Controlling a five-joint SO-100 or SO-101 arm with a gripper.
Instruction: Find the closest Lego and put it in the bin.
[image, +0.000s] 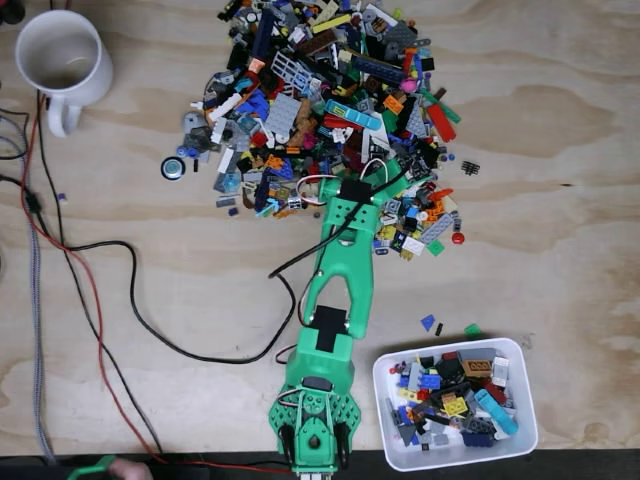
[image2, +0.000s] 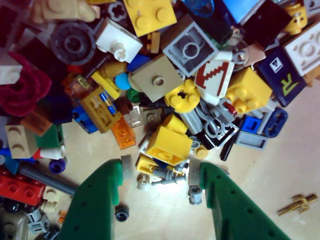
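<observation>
In the wrist view the green jaws are partly open and closing, their midpoint (image2: 160, 172) at the near edge of the Lego pile (image: 320, 110). A yellow Lego brick (image2: 169, 145) lies just ahead of the gap, with small grey pieces (image2: 167, 174) between the tips. In the fixed view the white bin (image: 395, 455), partly filled with bricks, sits on the plywood bench (image: 560, 200) beside the arm's base (image: 315, 420), well apart from the jaws.

Bare table (image: 200, 290) lies open between the Lego pile (image: 330, 110) and the bin (image: 393, 440). In the wrist view, the claw (image2: 160, 175) straddles small loose bricks (image2: 167, 145) at the pile's edge; bare wood lies to the lower right.
</observation>
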